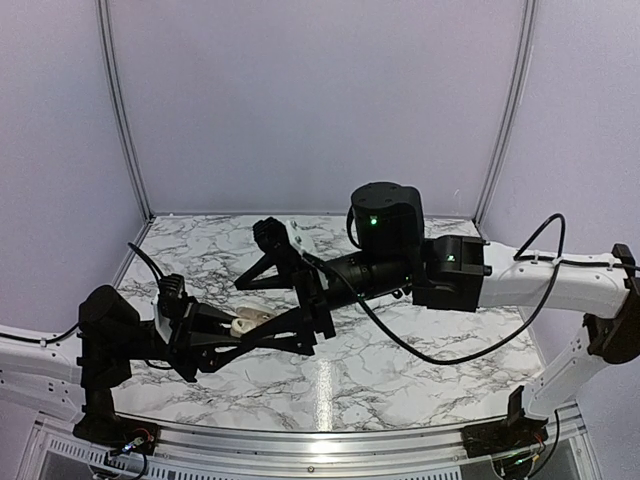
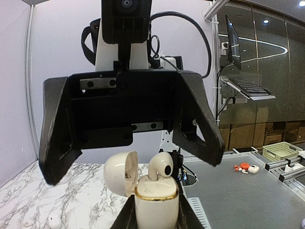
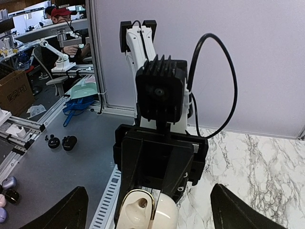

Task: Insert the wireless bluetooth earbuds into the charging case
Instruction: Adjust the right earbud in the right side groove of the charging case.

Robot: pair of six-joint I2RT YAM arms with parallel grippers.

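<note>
Marble table. Left gripper clamps charging case; right gripper, spread wide just beyond its tips, could knock the half-seated earbud out.

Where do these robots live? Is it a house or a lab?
Most likely a robot lab. The marble-patterned table sits in a white-walled booth, and beyond it are a keyboard, a cardboard box and a person in a red cap.
</note>
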